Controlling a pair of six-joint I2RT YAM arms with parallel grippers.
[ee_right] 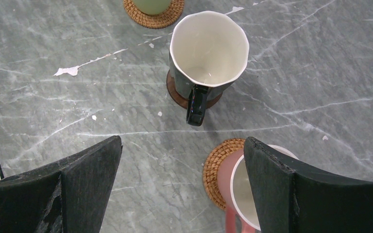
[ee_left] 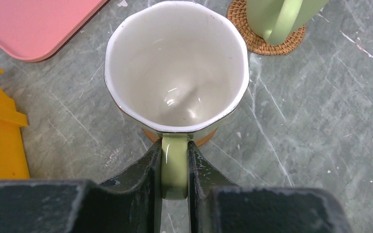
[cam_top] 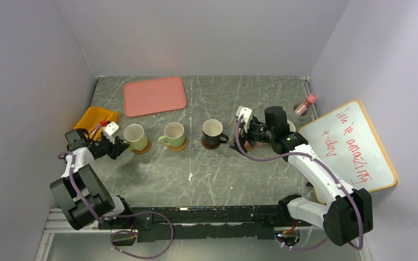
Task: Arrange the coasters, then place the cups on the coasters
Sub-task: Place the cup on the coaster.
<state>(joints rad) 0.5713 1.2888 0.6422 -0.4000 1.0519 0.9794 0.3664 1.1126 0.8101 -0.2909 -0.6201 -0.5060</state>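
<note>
My left gripper is shut on the handle of a pale green cup, which stands upright over an orange-brown coaster at the left of the row. To its right a second green cup stands on a woven coaster. A black cup rests on a dark brown coaster. My right gripper hangs open over bare table with nothing between its fingers. Its right finger partly covers a pink cup on a woven coaster.
A flat pink tray lies at the back left and a yellow object beside my left arm. A small jar with a pink lid stands at the back right. A whiteboard leans along the right side.
</note>
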